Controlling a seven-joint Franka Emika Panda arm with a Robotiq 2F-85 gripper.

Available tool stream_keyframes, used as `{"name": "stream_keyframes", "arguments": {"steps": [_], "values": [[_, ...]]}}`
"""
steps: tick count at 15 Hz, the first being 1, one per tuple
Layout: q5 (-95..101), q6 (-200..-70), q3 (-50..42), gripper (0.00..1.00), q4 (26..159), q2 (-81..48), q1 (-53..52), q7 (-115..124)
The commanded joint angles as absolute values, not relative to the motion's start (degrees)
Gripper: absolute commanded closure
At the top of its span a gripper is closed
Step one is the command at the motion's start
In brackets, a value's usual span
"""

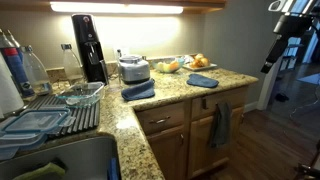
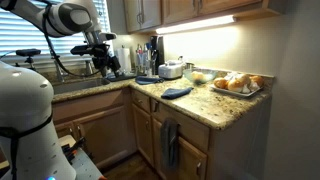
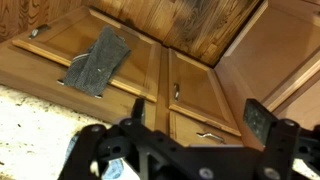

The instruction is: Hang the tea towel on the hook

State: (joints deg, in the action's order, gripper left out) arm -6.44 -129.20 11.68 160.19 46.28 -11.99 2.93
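Plate [image 2: 240, 92] of orange-yellow food [image 2: 238, 82] sits near tea towel [image 2: 177, 92].

Tea towel [image 1: 201, 81] soft matt cloth; cabinets [image 3: 200, 95] glossy wood.

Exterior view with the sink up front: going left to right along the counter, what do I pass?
In order: clear plastic bottles → tall black drinks machine → small silver appliance → thin medium-blue tea towel lying flat → dark gripper, beyond the counter's end.
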Motion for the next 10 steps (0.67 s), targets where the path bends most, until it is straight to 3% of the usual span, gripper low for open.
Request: {"name": "stream_keyframes", "arguments": {"steps": [1, 10], "values": [[-5.92, -128.82, 11.18, 0.00, 160.63, 46.09, -12.47, 3.31], [-5.90, -128.82, 11.15, 0.00, 161.75, 45.52, -12.48, 3.32]]}}
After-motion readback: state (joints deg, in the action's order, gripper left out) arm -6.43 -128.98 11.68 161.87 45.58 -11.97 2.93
